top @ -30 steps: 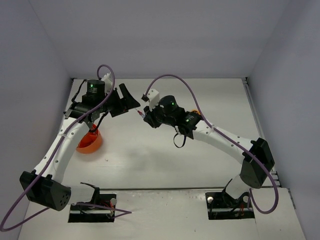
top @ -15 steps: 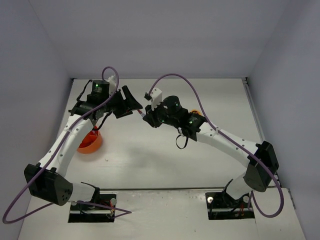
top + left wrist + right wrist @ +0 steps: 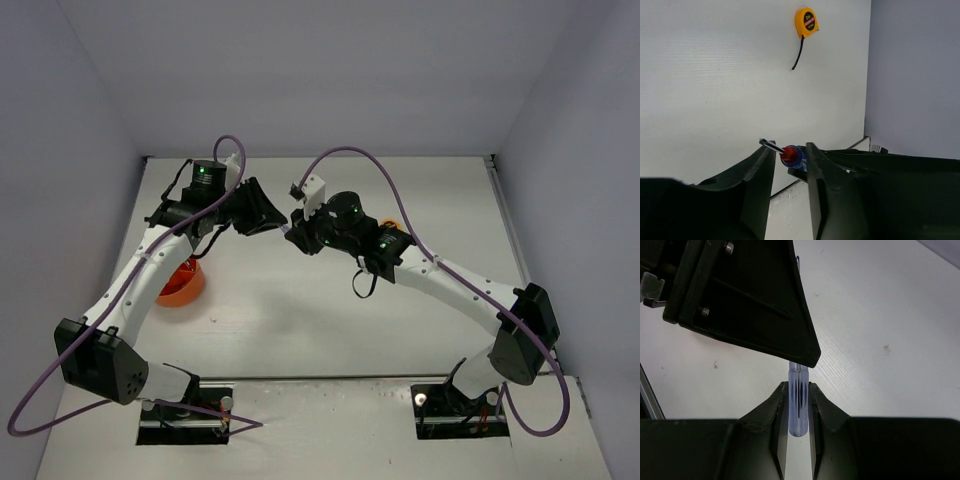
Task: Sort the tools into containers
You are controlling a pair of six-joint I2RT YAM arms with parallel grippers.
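Blue-handled, the screwdriver (image 3: 799, 412) stays clamped in the right gripper (image 3: 799, 389) in mid-air while the left gripper (image 3: 790, 150), having swung in, narrows its still-parted jaws around the red collar, so a handover towards the orange-red tub (image 3: 182, 288) looks underway.

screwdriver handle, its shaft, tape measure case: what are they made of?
screwdriver handle: translucent pale-blue plastic, glossy and ribbed; light shows through it.
shaft: likely steel; thin, silver, bright glint.
tape measure: probably moulded plastic; smooth orange-yellow shell with a round black label.
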